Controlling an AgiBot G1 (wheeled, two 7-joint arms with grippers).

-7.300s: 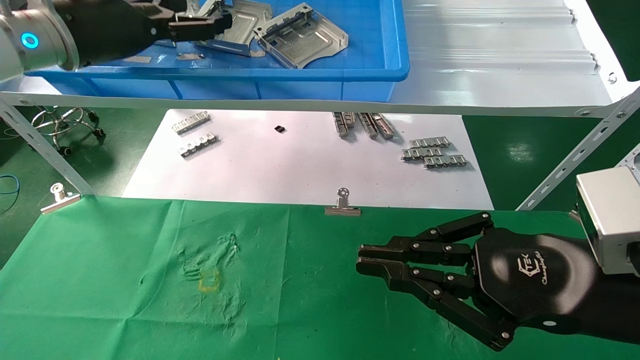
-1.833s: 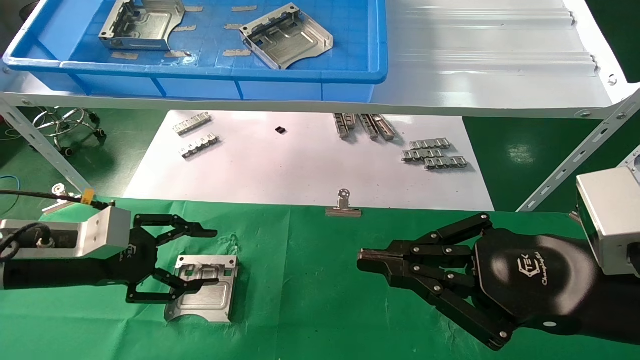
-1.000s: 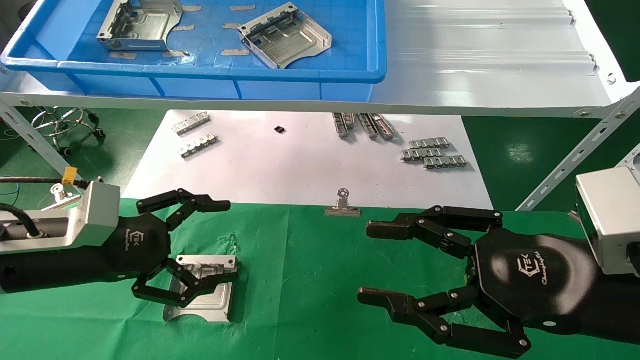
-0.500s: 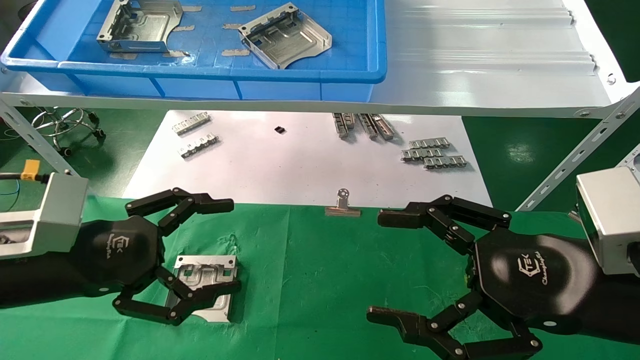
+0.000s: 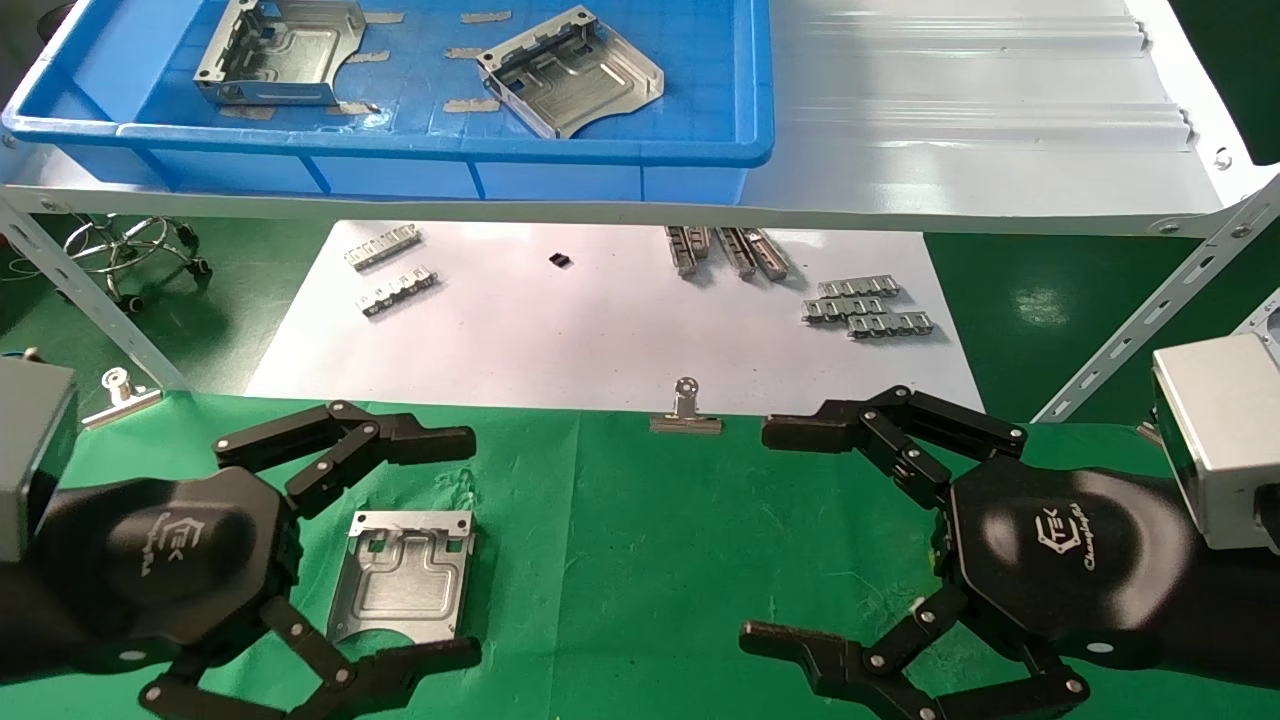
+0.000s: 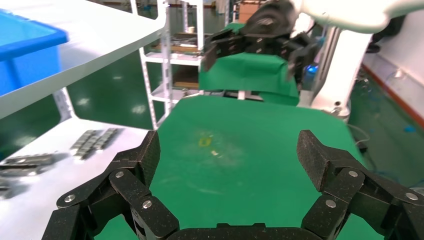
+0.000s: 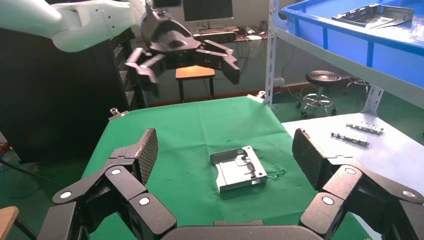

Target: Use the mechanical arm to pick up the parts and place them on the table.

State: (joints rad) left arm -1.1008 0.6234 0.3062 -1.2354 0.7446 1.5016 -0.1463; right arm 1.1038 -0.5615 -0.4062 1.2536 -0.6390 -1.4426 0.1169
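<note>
One silver part [image 5: 403,577] lies flat on the green table [image 5: 620,560], free of any grip; it also shows in the right wrist view [image 7: 239,168]. My left gripper [image 5: 458,548] is open and empty, its black fingers spread wide, lifted clear above the part's near-left side. In the left wrist view my left gripper [image 6: 230,160] holds nothing. My right gripper [image 5: 775,535] is open and empty over the cloth, right of the part; its own view shows it open too [image 7: 225,155]. Two more parts [image 5: 280,50] [image 5: 570,70] lie in the blue bin.
The blue bin [image 5: 460,150] stands on a pale grey shelf [image 5: 950,130] at the back. Below it a white sheet [image 5: 560,330] carries toothed metal strips [image 5: 868,305]. Binder clips [image 5: 685,410] [image 5: 120,395] pin the cloth's far edge.
My left gripper let go of the part on the cloth and drew back and up toward me. My right gripper went from shut to wide open.
</note>
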